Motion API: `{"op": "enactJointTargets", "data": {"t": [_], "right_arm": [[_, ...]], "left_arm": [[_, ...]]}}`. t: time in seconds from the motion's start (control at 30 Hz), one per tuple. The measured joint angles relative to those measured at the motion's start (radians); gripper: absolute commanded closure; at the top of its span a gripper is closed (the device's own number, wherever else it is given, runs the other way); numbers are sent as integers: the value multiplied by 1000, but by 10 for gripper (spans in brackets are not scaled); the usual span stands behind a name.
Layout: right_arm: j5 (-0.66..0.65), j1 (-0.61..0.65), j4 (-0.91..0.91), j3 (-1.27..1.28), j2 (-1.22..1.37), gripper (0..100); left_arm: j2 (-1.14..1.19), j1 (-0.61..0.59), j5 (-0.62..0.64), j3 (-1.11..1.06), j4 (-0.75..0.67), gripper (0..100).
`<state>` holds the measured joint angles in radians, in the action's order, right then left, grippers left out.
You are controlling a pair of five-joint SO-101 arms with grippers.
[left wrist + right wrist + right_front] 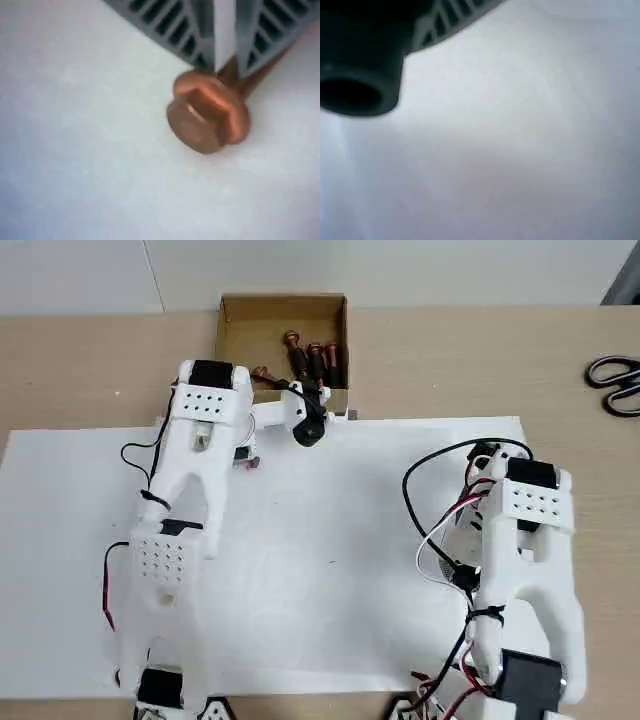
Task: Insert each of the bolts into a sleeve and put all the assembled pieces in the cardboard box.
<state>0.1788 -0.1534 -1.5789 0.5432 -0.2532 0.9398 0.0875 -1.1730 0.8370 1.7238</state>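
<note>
Left wrist view: left gripper (226, 64) pinches a bolt (207, 117) by its shank, head free, low over the white paper (75, 150), likely for carrying. Cardboard box (230, 315) nearby holds finished pieces (312, 355). Right arm (525, 540) sits folded, and I can't tell its grip.

We can read no text, label, number or sign. The cardboard box (245, 335) at 12 o'clock on the counter (450, 360) is plain brown, the white sheet (330, 570) is blank, and the copper bolt (207, 117) bears no marking that we can make out.
</note>
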Motion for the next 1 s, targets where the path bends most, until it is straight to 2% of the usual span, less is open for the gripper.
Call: {"op": "enactJointTargets", "data": {"t": [0.43, 0.53, 0.7, 1.0], "right_arm": [[0, 0, 0, 0, 0, 995], [0, 0, 0, 0, 0, 995], [0, 0, 0, 0, 0, 995], [0, 0, 2, 0, 0, 995]], "left_arm": [[3, 6, 32, -5, -2, 992], [-17, 6, 35, -46, -2, 983], [-107, 15, 35, -180, -2, 911], [-144, 26, 34, -226, 2, 911]]}}
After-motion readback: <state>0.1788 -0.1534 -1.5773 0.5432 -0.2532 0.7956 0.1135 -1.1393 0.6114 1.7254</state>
